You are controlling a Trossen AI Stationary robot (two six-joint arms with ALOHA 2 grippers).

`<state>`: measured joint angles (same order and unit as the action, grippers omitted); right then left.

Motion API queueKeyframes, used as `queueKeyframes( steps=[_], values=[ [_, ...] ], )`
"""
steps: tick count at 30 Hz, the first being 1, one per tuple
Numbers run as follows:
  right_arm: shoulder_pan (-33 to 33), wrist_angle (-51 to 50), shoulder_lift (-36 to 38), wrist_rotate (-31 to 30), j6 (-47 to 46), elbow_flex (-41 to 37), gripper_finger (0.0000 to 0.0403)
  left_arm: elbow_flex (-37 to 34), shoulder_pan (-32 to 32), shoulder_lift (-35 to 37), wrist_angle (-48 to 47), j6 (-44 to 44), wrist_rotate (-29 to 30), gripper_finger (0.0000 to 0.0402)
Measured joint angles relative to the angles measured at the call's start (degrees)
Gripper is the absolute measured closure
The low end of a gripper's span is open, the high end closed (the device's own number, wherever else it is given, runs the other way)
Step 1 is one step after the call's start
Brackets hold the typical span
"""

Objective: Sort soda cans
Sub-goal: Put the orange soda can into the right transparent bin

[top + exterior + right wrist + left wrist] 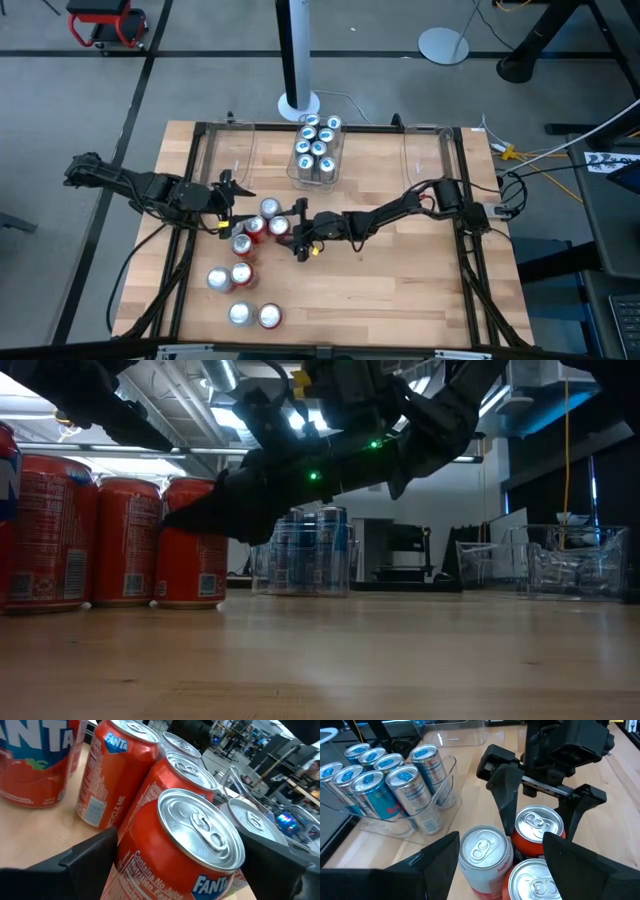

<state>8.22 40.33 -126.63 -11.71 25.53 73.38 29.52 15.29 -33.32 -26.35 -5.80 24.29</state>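
Observation:
Several orange Fanta cans stand upright in a cluster (258,226) at the table's middle left, and more stand nearer the front (240,295). My right gripper (297,232) is open, level with the table, its fingers on either side of the cluster's rightmost orange can (195,835), which also shows in the left wrist view (538,822). My left gripper (226,205) is open just left of the cluster, with two can tops (485,851) showing between its fingers. Blue cans fill a clear bin (317,150). My right gripper's fingers (506,800) stand close against the two sides of the orange can's upper wall (520,836), coming level from the table's right. I cannot tell whether they touch it. The can stands upright on the table.
The clear bin of blue cans (380,785) stands at the far middle of the table. Another clear bin (570,560) stands at the far right. Bare wood lies at the table's right and near sides (400,290). Black frame rails (470,250) run along both sides.

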Motion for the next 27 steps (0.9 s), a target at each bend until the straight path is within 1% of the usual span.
queueKeyframes(
  steps=[4, 9, 15, 23, 27],
  values=[
    [0.01, 0.75, 0.00, -0.79, 0.51, 0.01, 0.0023, 0.00, 0.00, 0.00, -0.01, 0.02, 0.00, 0.0128],
    [-0.51, -0.98, 0.00, 2.18, -2.78, 0.01, 0.0023, 0.00, 0.00, 0.00, 0.00, 0.22, 0.00, 0.0128],
    [-1.20, 0.28, -0.05, 3.15, -3.32, 0.01, 0.0023, 0.00, 0.00, 0.00, 0.00, 0.22, 0.00, 0.0128],
    [-1.58, -0.31, -0.07, 4.05, -2.93, 2.10, 0.0023, 0.00, 0.00, 0.00, 0.04, 0.52, -0.02, 0.0128],
    [-1.54, -2.81, -0.07, 3.72, -2.76, 2.17, 0.0037, 0.00, 0.00, 0.00, 0.02, 0.55, -0.01, 0.0128]
  ],
)
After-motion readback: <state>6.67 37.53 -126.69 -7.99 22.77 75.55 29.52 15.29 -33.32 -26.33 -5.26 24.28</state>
